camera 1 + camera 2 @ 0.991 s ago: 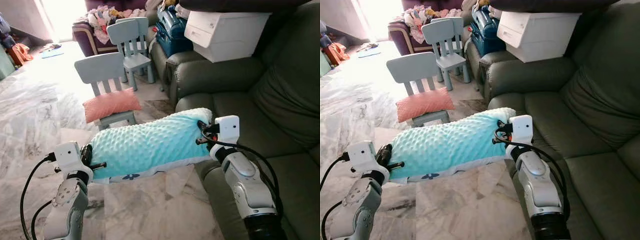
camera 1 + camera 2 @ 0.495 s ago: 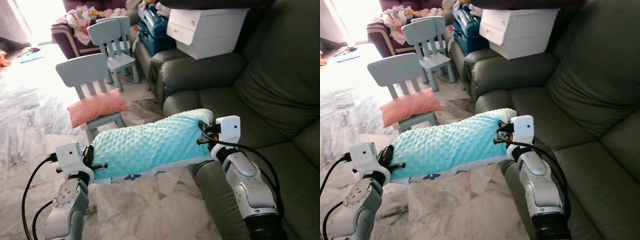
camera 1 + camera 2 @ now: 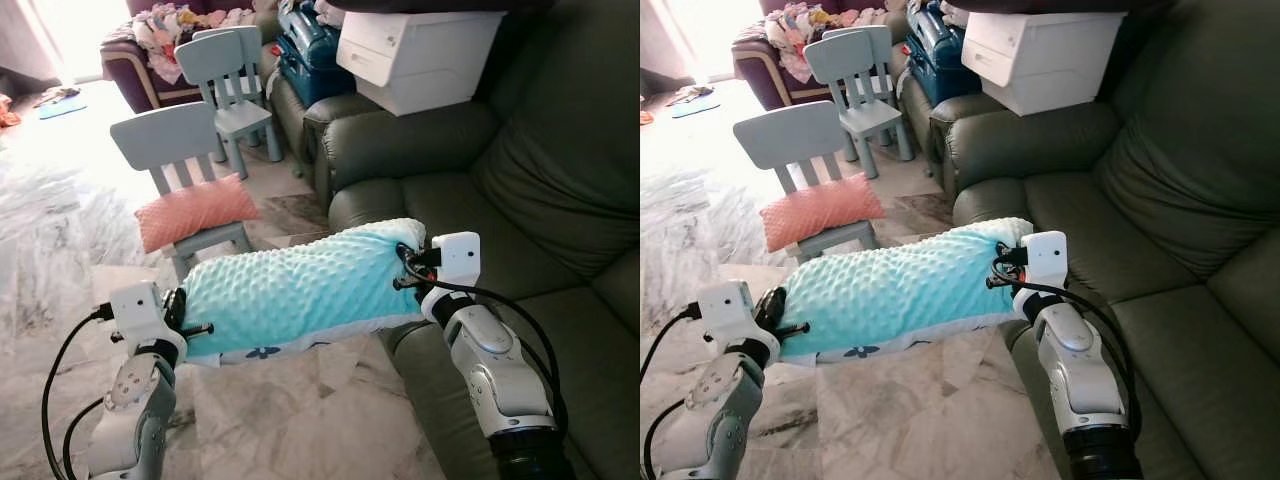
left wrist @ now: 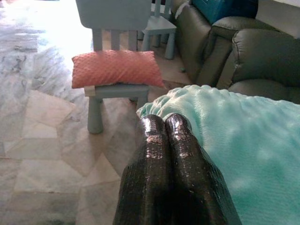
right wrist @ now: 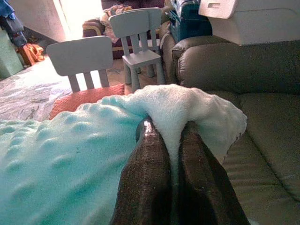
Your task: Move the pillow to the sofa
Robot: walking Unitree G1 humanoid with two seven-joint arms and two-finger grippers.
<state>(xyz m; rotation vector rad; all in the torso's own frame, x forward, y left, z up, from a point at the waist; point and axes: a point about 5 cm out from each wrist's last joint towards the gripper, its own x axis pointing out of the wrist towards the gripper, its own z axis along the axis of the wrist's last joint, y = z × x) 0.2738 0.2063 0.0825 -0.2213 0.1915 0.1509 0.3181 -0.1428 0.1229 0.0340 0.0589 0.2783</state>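
**Teal pillow, held aloft at sofa edge**

Item: teal dimpled pillow, long, carried off the floor between two claws. Left claw clenched on its end at 8 o'clock; right claw clenched on a fold of its teal dimpled side at 3 o'clock. The right end hangs just over the front edge of the sofa seat; the rest hangs over the floor.

Surface: marble-patterned tile floor, pale, sunlit at 11 o'clock.

Room: dark green leather sofa from 1 to 5 o'clock. White storage box on its armrest at 12 o'clock. Small pale blue chair at 10 o'clock bearing a pink cushion; a second blue chair beyond it.
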